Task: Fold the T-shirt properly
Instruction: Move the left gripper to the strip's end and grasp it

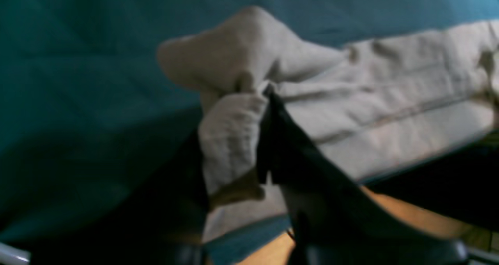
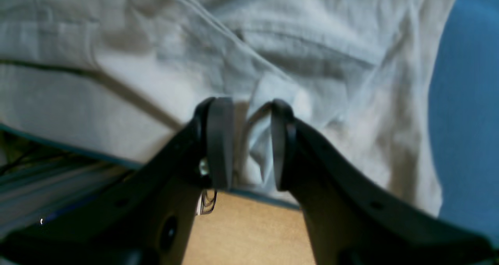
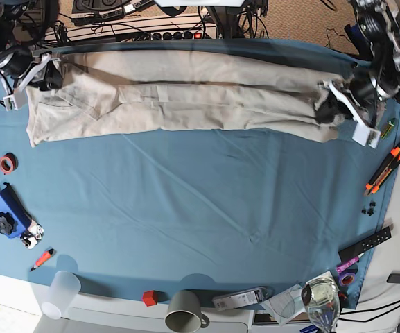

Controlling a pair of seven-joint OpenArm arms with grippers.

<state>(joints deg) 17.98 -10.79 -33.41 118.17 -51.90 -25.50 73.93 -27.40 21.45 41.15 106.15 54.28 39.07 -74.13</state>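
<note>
Closest to the base camera, a grey-green ceramic mug (image 3: 184,320) stands on the near edge of the counter (image 3: 206,208), draped in teal-blue cloth. The beige cotton T-shirt (image 3: 179,97) stretches along the far edge. The left end effector (image 1: 249,95) is clamped on its bunched end; the right end effector (image 2: 245,144), half-open, straddles a fold.

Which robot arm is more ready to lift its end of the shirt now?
The left gripper: its jaws are pinched shut on a fold of the T-shirt. The right gripper only straddles cloth, jaws apart.
</note>
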